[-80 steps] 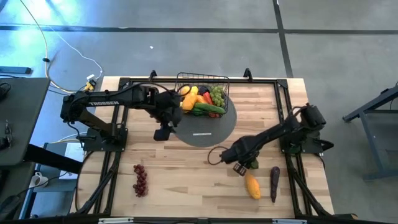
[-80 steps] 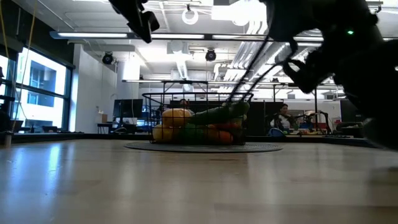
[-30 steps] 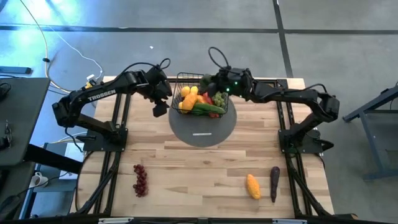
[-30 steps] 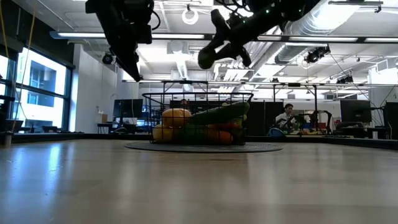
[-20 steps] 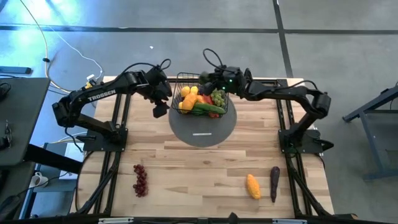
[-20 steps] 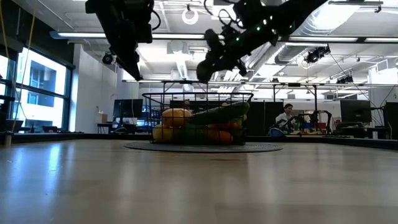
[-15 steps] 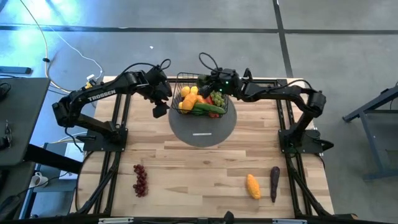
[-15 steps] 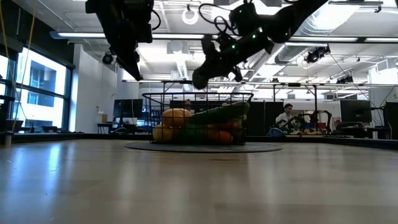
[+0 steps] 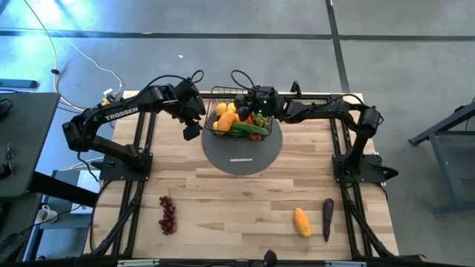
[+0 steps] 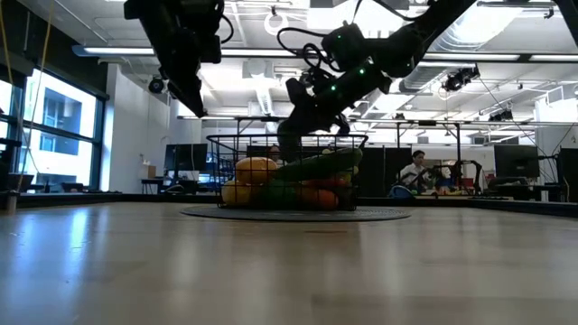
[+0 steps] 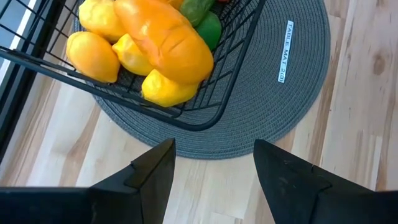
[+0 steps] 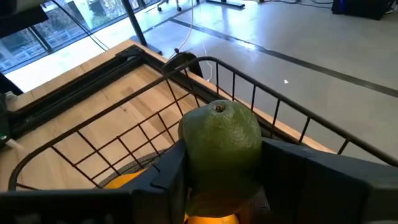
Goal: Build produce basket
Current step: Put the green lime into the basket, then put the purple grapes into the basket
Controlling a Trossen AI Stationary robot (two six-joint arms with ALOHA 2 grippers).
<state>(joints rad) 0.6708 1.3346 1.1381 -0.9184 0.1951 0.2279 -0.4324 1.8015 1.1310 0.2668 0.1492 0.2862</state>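
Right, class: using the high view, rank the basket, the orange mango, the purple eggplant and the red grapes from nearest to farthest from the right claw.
1. The basket: directly beneath the right claw, at the table's far edge.
2. The orange mango: near edge, on the right.
3. The purple eggplant: just beyond the mango, further right.
4. The red grapes: near edge, on the left; too close to the eggplant to rank firmly.

Your black wire basket (image 9: 241,111) sits heaped with lemons (image 11: 102,43), a mango (image 11: 165,40) and a cucumber (image 10: 321,163); red grapes (image 9: 168,214), another mango (image 9: 300,222) and an eggplant (image 9: 327,219) lie apart on the counter.
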